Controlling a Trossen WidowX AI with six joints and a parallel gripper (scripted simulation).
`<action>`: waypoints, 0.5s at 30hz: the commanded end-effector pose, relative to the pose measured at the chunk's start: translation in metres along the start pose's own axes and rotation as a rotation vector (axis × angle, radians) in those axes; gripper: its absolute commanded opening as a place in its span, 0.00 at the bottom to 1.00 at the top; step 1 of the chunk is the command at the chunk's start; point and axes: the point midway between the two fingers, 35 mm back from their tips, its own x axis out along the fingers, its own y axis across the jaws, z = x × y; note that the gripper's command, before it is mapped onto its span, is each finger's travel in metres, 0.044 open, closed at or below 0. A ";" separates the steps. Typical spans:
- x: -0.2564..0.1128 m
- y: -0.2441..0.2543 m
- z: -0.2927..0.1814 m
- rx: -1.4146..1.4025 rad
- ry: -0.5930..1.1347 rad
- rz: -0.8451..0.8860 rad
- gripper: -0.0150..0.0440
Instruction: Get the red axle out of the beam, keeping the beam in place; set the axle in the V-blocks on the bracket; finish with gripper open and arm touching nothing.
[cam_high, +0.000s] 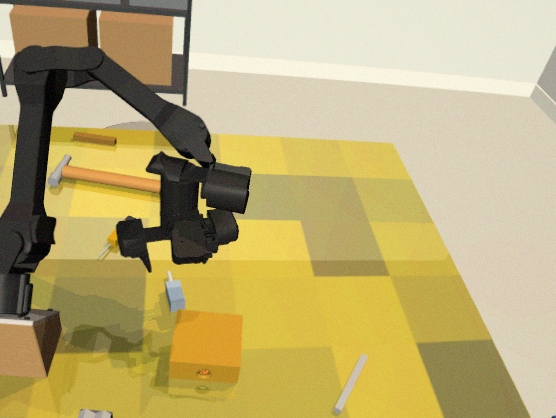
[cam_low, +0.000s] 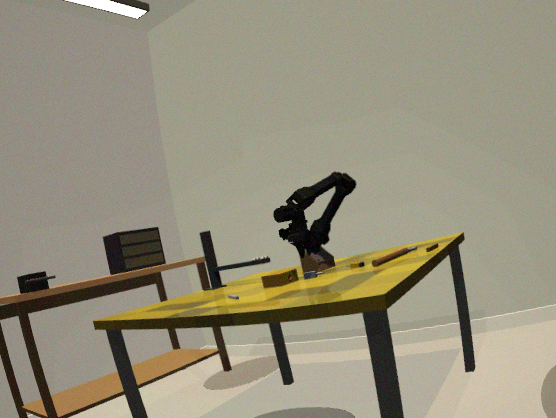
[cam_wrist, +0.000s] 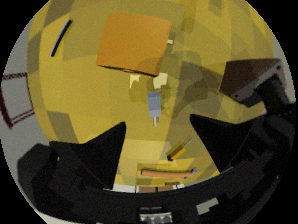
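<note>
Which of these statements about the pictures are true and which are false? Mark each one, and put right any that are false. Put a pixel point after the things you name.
1. The hand (cam_high: 162, 265) (cam_wrist: 158, 120) is holding the hammer. False: the hand is open, with nothing between its fingers.
2. The orange block (cam_high: 207, 337) (cam_low: 280, 278) (cam_wrist: 134, 44) has a round opening in one side face. True.
3. The hammer (cam_high: 112, 180) (cam_low: 392, 256) (cam_wrist: 167, 173) has a blue handle. False: its handle is orange-brown.
4. In the top view, the grey bar (cam_high: 350, 384) (cam_low: 233, 297) (cam_wrist: 61, 37) lies to the right of the orange block. True.
5. The yellow-handled screwdriver (cam_high: 113, 239) (cam_wrist: 177, 152) lies on top of the orange block. False: it lies on the table (cam_high: 350, 310) (cam_low: 340, 290) (cam_wrist: 65, 110), apart from the block.
</note>
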 end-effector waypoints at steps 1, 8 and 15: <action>0.013 0.000 0.001 0.012 0.006 -0.004 1.00; 0.036 -0.001 0.000 0.011 0.009 -0.003 1.00; 0.050 -0.001 -0.001 0.011 0.009 -0.003 1.00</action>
